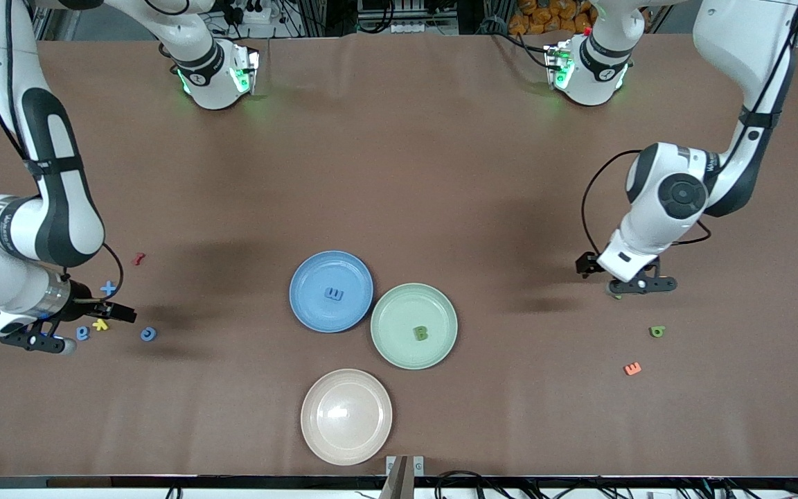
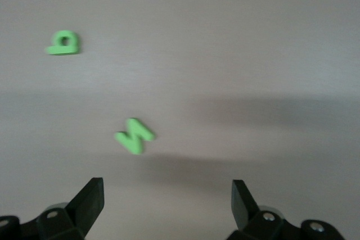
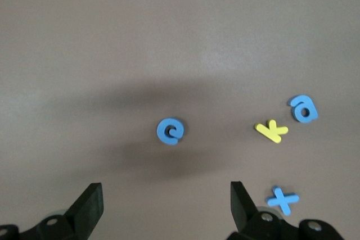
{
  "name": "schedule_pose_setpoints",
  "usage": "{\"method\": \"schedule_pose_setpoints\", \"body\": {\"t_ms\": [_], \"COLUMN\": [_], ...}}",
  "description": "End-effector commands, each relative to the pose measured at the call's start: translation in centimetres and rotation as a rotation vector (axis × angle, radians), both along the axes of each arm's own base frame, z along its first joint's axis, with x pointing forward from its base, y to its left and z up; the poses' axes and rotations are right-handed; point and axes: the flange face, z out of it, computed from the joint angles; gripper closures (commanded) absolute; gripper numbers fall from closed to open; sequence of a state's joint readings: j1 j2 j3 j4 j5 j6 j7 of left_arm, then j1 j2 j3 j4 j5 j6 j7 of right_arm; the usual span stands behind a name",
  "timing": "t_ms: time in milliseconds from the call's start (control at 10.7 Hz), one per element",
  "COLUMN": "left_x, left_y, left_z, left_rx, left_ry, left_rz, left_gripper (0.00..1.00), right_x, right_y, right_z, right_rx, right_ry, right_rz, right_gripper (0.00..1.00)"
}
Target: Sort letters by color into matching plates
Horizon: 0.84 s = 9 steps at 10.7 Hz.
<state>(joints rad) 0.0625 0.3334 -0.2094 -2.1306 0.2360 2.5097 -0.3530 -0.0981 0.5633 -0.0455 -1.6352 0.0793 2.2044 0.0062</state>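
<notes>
The blue plate (image 1: 309,315) holds one blue letter (image 1: 334,294). Touching it, the green plate (image 1: 392,350) holds a green B (image 1: 420,333). At the right arm's end lie a blue c (image 1: 148,334) (image 3: 170,131), a blue a (image 1: 82,333) (image 3: 304,108) and a blue cross (image 1: 108,287) (image 3: 282,200). My right gripper (image 1: 39,342) (image 3: 166,198) hangs open and empty over that cluster. At the left arm's end lie a green zigzag letter (image 1: 617,296) (image 2: 135,135) and a green looped letter with a (image 1: 657,331) (image 2: 63,43) straight stem. Just over the zigzag, my left gripper (image 1: 641,285) (image 2: 167,195) is open and empty.
A beige-pink plate (image 1: 346,416) sits nearest the front camera and holds nothing. A yellow k (image 1: 100,324) (image 3: 272,131) lies among the blue letters, and a red piece (image 1: 138,259) lies farther back. An orange E (image 1: 632,369) lies near the green looped letter.
</notes>
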Motion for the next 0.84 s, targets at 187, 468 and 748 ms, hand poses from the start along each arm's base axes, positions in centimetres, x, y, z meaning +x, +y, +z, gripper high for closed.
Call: {"method": "schedule_pose_setpoints", "body": {"t_ms": [187,468,748], "left_x": [-0.4,-2.6,-7.0], "left_y": [11.0,11.3,11.6], "left_z": [-1.2,-2.7,-2.6], "left_rx": [0.024,0.037,0.065], "left_ry": [0.037,0.17,0.284], "left_rz": [-0.064,-0.041,-0.029], "left_gripper": [0.0,0.0,0.0], "right_x": [2.4,2.4,2.5], "right_y": [-1.0,-0.8,-0.4], "right_z": [-6.0,-8.1,-8.7], "right_rx": [-0.001,0.0,-0.002], "right_ry": [-0.04,-0.031,-0.054], "right_rz": [-0.006,-0.003,-0.003], "right_gripper": [0.0,0.0,0.0]}}
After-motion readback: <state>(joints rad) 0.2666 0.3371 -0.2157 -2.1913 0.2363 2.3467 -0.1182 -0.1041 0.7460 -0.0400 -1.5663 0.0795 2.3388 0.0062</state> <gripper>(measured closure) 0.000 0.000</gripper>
